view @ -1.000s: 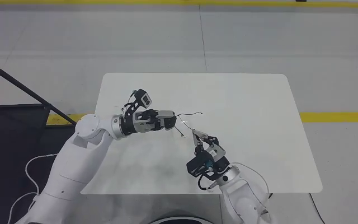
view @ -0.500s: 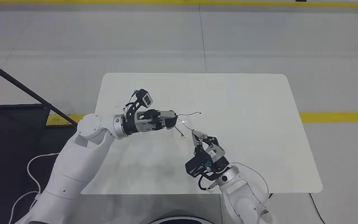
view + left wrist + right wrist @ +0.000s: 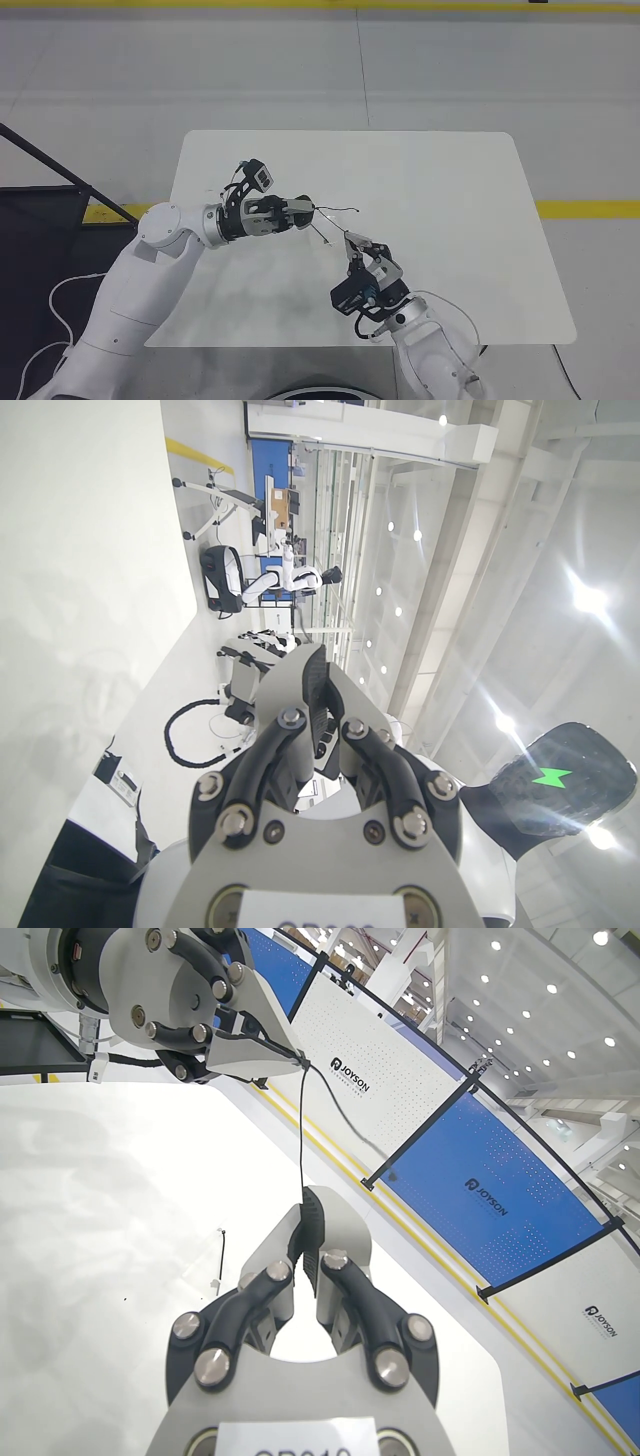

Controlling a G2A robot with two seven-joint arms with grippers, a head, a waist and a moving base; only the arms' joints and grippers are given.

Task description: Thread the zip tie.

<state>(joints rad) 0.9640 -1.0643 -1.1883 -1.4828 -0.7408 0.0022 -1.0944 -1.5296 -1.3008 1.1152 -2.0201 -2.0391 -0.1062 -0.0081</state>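
Since the coming move turns on one straight line between the two end effectors, I list the items from large to small.

- Worktop (image 3: 450, 200): white with rounded corners.
- Left arm (image 3: 180, 228): comes in from the left side with the forearm roughly level over the worktop.
- Right arm (image 3: 420, 330): rises from the edge nearest the robot, wrist tipped up and aimed at the left arm's tip.
- Left end effector (image 3: 299, 1059): fingers pinched fully together on the zip tie at a small dark block (I take this for the head, but I cannot be sure).
- Right end effector (image 3: 309, 1200): pads closed on the lower end of one strand, set apart from the left one.
- Zip tie (image 3: 301, 1128): black and held clear above the worktop. One strand runs straight from the right end effector to the left, so its long axis is the line joining them. A second strand curls loose off the far side of the left pinch. I cannot tell whether the end has passed through the head. In my judgement the right should draw back along that straight strand while the left anchors.
- Spare tie (image 3: 222, 1253): lies flat on the worktop, apart from the held one.
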